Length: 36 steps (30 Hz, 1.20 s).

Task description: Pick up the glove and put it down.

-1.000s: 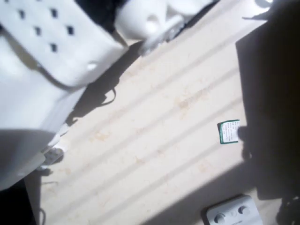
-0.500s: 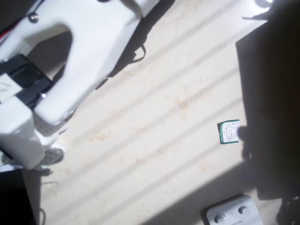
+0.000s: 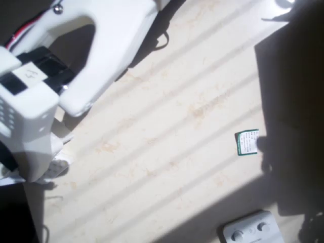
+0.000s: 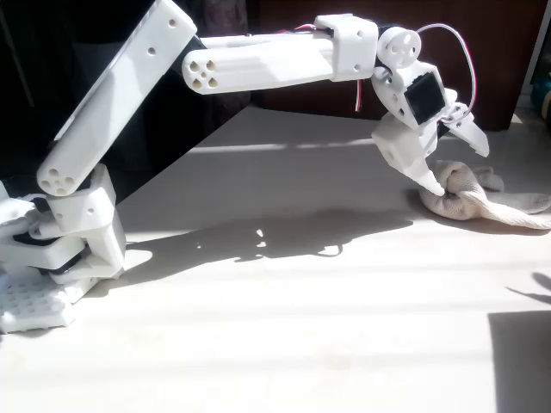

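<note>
In the fixed view the white arm (image 4: 258, 60) reaches from its base at the left across the pale table (image 4: 284, 327) to the far right side. The gripper (image 4: 456, 159) hangs at the end of that reach, tipped downward over the glove (image 4: 469, 200). The jaws stand apart: the lower finger (image 4: 422, 172) points down and its tip touches the bunched, knotted-looking part of the glove, while the upper finger (image 4: 469, 131) is lifted away to the right and is clear of the fabric. Nothing is clamped between them.

The glove lies crumpled on the table near the right edge of the fixed view, cream-beige, with a flatter part trailing off to the right. It appears to rest fully on the surface, though strong sunlight washes out the line where cloth meets table, so that is not certain.

In the overhead view the arm's (image 3: 86, 55) white links fill the upper left, with a dark motor block showing in a gap and red wire beside it. A small green-and-white card (image 3: 247, 143) lies on the sunlit table (image 3: 162, 152) toward the right, just beside the edge of a deep shadow. A flat white device with round buttons (image 3: 250, 230) sits at the bottom edge, well apart from the card.
</note>
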Each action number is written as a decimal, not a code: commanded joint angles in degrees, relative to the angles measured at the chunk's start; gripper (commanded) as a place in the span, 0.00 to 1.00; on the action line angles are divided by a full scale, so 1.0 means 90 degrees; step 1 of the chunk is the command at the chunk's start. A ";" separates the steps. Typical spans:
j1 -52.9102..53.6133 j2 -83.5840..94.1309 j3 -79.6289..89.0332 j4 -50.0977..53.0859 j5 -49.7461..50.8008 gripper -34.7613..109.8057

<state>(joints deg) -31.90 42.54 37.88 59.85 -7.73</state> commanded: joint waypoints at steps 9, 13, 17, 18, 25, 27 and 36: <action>-0.0098 -0.0566 -0.0586 -0.0176 0.0381 0.44; -0.0098 -0.0586 -0.0586 -0.0176 0.0342 0.44; -0.0088 -0.0586 -0.0586 -0.0176 0.0371 0.43; -0.0088 -0.0586 -0.0586 -0.0176 0.0332 0.41; -0.0068 -0.0596 -0.0586 -0.0176 0.0303 0.23; -0.0059 -0.0596 -0.0586 -0.0176 0.0303 0.24; -0.0098 -0.0596 -0.0586 -0.0176 0.0293 0.24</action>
<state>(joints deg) -31.90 36.74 33.75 58.36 -4.57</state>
